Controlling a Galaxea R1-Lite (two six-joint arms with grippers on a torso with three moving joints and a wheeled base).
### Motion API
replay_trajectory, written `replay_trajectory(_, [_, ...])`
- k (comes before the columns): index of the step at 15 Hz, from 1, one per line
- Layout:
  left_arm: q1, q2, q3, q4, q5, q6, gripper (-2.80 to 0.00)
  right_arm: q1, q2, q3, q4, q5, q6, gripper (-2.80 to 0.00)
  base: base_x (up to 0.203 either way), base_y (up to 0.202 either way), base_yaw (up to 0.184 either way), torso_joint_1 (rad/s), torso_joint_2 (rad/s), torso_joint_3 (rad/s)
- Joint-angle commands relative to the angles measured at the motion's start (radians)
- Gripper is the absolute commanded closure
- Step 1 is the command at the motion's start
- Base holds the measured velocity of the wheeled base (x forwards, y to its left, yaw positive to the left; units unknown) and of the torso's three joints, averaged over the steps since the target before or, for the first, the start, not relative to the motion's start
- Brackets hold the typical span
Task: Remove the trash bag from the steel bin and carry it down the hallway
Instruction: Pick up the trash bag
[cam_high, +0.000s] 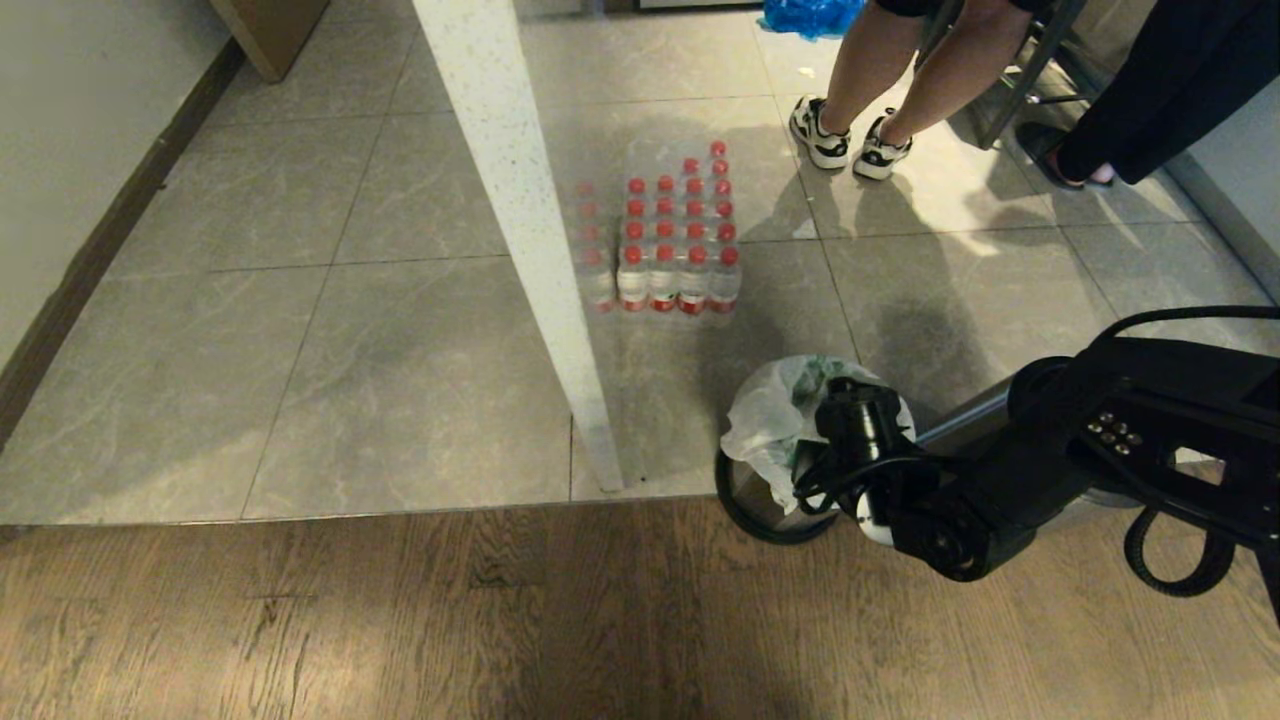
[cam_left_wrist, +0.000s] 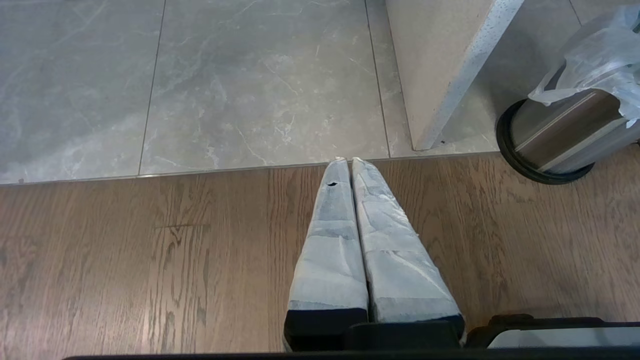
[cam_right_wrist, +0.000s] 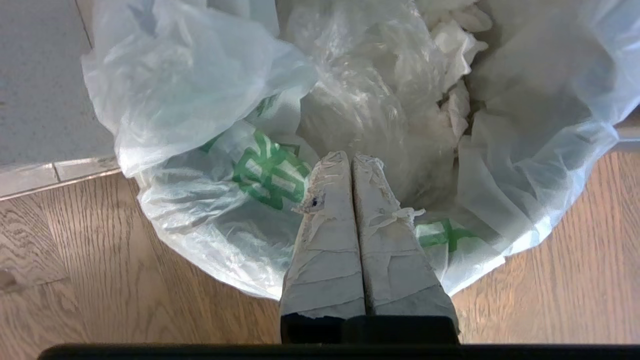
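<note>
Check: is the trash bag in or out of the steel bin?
In: the trash bag drapes over the steel bin's rim.

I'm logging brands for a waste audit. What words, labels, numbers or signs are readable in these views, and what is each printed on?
No text can be read with certainty.
Trash bag: green printing, apparently large characters, creased and partly hidden by the right gripper; a second green patch is likewise unreadable.
Water bottles: red caps and red label bands, print too small to read.
Steel bin: no marking visible.
</note>
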Motion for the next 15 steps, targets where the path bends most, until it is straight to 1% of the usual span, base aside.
replay_trajectory(1, [0.000, 0.000, 0.000, 0.000, -0.001, -0.001, 0.00, 0.000, 0.002, 0.001, -0.005, -0.004, 0.002, 0.00, 0.000, 0.000, 0.000, 0.000, 0.00, 0.000])
replay_trajectory(4, [0.000, 0.000, 0.000, 0.000, 0.000, 0.000, 0.00, 0.005, 0.003, -0.003, -0.004, -0.005, -0.001, 0.00, 0.000, 0.000, 0.000, 0.000, 0.00, 0.000])
replay_trajectory(5, [0.000, 0.000, 0.000, 0.000, 0.000, 0.000, 0.00, 0.005, -0.001, -0.002, -0.002, -0.001, 0.000, -2.80, 0.000, 0.000, 0.000, 0.000, 0.00, 0.000])
replay_trajectory(15, [0.000, 0.000, 0.000, 0.000, 0.000, -0.002, 0.00, 0.005, -0.012, 0.002, 0.021, -0.002, -0.009, -2.80, 0.000, 0.000, 0.000, 0.000, 0.00, 0.000])
